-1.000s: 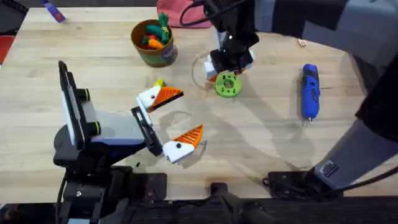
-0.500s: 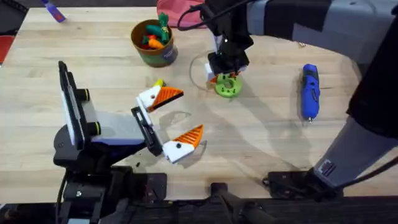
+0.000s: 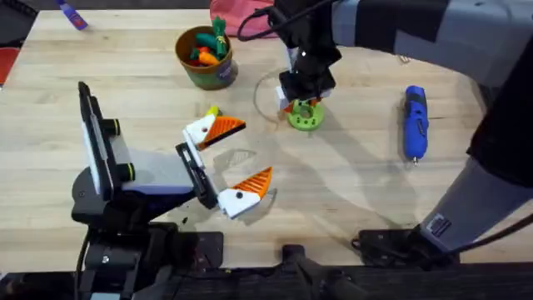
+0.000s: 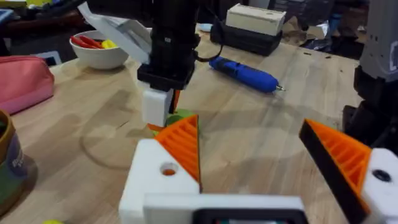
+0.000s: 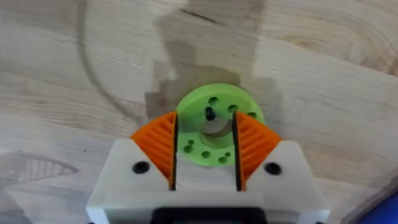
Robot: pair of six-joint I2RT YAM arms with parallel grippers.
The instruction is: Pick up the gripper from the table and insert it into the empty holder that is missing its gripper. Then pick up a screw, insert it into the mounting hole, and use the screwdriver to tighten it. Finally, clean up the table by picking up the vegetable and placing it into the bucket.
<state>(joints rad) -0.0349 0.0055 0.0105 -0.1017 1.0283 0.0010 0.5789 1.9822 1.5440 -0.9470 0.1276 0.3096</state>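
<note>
L gripper (image 3: 233, 160) sits low at the table's near-left w/ jaws spread wide, nothing between them. Both its white finger blocks (image 4: 163, 177) carry orange ribbed pads (image 4: 184, 144); a round mounting hole shows on the face of each block. Just outside the far finger, touching or nearly so, a bit of the yellow vegetable (image 3: 213, 111) peeks out on the wooden table (image 3: 350, 183). Beyond that far finger, well apart, stands the bucket (image 3: 205, 58), green body w/ tan rim, orange toy carrots inside. In the L wrist view the opposite arm's claw hangs ahead of the open jaws, w/ a white bowl (image 4: 101, 51) and a pink pouch (image 4: 22, 81) farther back.

R gripper (image 3: 301, 103) is reached across to mid-table, pointing down over the green disc (image 5: 216, 129). Its jaws are partly open, an orange pad on each side, straddling the disc's middle; the disc's rim sticks out past the fingertips. Can't tell if the pads actually touch the disc. A small dark screw (image 5: 210, 114) stands in the disc, between the jaws and just ahead of the tips.

Well off to the R of those jaws lies the blue screwdriver (image 3: 415, 121), flat on the table, metal bit toward the near edge.
</note>
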